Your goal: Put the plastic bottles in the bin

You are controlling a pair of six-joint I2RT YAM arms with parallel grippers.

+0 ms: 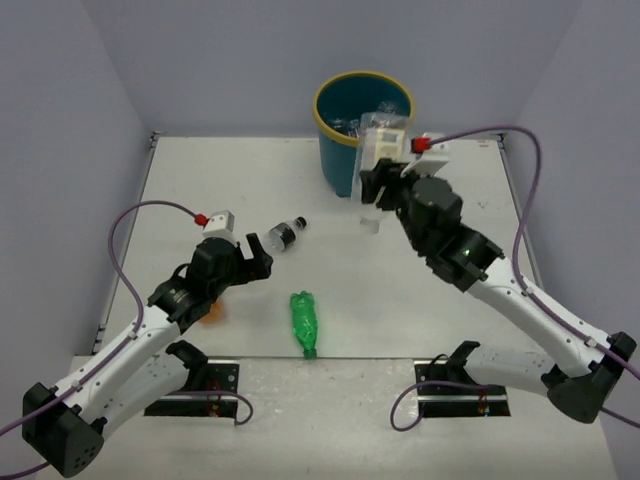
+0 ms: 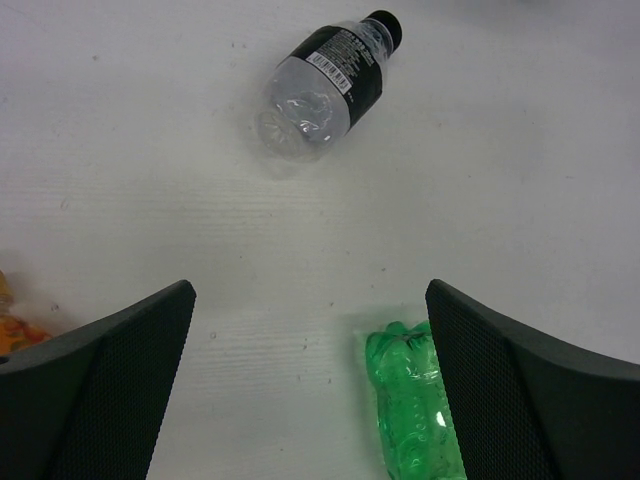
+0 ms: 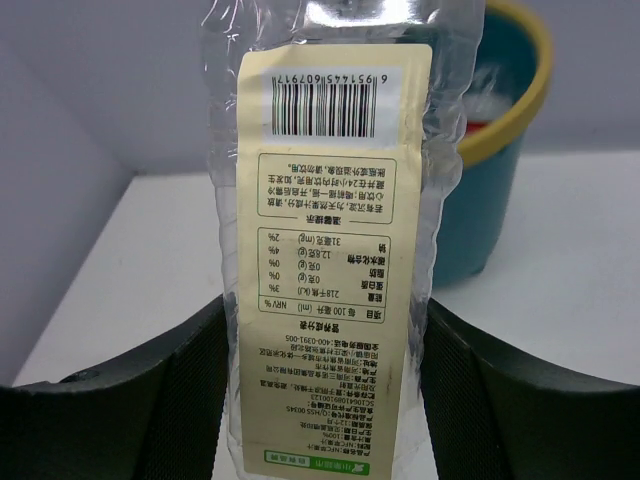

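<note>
Right arm (image 1: 520, 290) outstretched, jaws clamping pale-labelled bottle (image 3: 335, 250)

The yellow-rimmed teal bin (image 1: 336, 165) stands upright at the far side with clear bottles (image 1: 351, 126) inside, the pale-labelled clear bottle (image 3: 335, 250) is held vertical just beside it, and the black-labelled bottle (image 2: 322, 85), green bottle (image 2: 415, 410) and orange bottle (image 2: 15, 325) lie apart nearer.

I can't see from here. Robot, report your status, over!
Right gripper shut on pale-label bottle, near the bin, not dropped. Left gripper open, empty. Black-label bottle and green bottle lie loose. Nothing blocking bin.
</note>
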